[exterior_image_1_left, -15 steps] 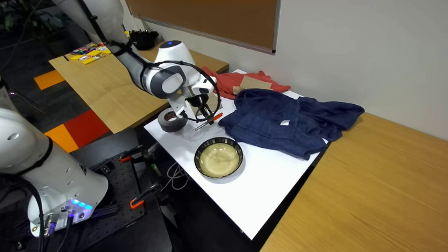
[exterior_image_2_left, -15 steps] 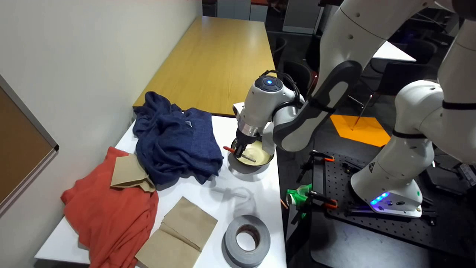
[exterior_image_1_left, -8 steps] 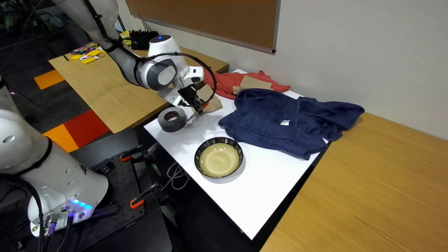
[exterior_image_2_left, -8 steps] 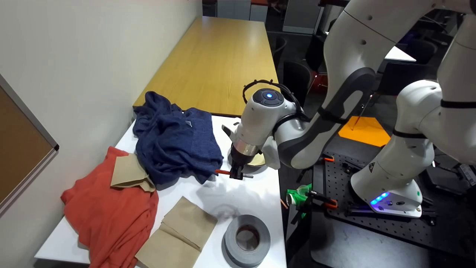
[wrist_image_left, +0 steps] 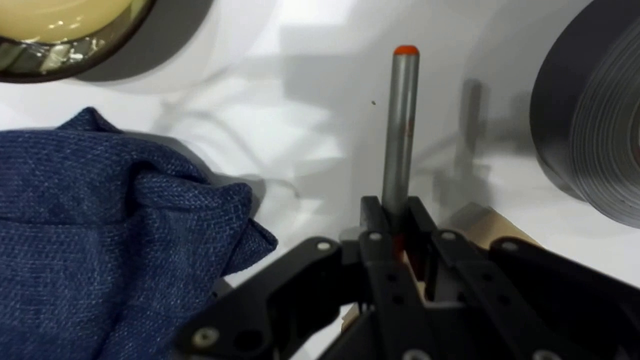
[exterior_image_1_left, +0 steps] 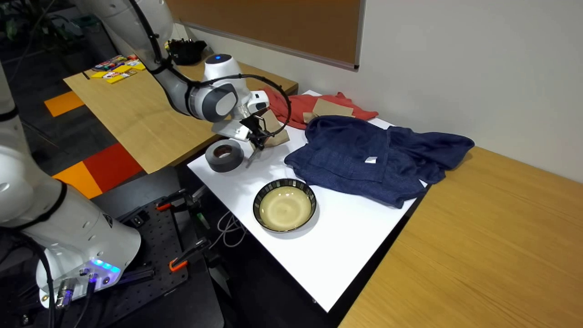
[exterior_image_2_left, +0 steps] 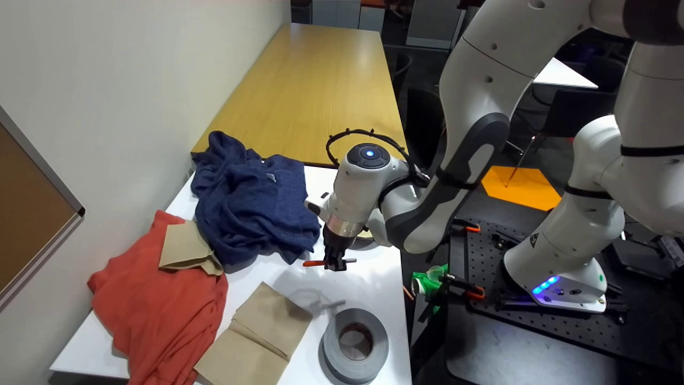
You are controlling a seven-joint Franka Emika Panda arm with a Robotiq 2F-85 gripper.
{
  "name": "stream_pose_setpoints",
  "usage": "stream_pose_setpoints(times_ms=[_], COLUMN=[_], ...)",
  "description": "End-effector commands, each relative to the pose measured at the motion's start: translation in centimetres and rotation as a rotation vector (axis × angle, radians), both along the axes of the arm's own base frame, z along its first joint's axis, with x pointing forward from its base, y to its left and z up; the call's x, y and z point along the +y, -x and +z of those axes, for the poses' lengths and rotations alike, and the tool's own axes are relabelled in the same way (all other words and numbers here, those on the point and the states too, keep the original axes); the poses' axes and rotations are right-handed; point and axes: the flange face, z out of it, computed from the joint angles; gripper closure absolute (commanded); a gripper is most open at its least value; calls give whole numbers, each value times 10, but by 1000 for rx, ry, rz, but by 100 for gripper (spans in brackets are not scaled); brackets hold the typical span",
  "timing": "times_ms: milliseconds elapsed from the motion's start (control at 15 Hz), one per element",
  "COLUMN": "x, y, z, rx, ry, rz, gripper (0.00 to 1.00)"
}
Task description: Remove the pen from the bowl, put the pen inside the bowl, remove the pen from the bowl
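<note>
The white table stands next to the robot base, with a big dark blue cloth on it. The bowl is there too, with no pen inside. In the wrist view it peeks in at the upper left corner, so it is off to the side of the claw, not under it. The claw is up above the table, and its two tips are pinching the pen near the middle. The pen looks almost level, orange part on the cloth's side, grey part on the base's side. I think dropping it in the bowl would mean going sideways first; laying it down here just means going straight down.
</note>
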Motion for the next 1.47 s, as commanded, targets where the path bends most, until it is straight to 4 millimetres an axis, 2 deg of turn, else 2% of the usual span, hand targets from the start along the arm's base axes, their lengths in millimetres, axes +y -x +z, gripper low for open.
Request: stream_pose_setpoints(times_ms=[0, 200, 267, 333, 400, 867, 1400], x=[0, 4, 4, 5, 5, 7, 8], y=[-11, -12, -13, -14, -15, -19, -15], z=[-15, -25, -26, -27, -27, -27, -29], rx=[7, 11, 9, 6, 6, -1, 12], ry=[24, 38, 43, 48, 49, 44, 35], rz=[79, 133, 139, 144, 148, 148, 121], gripper=[96, 96, 61, 60, 53, 1, 0])
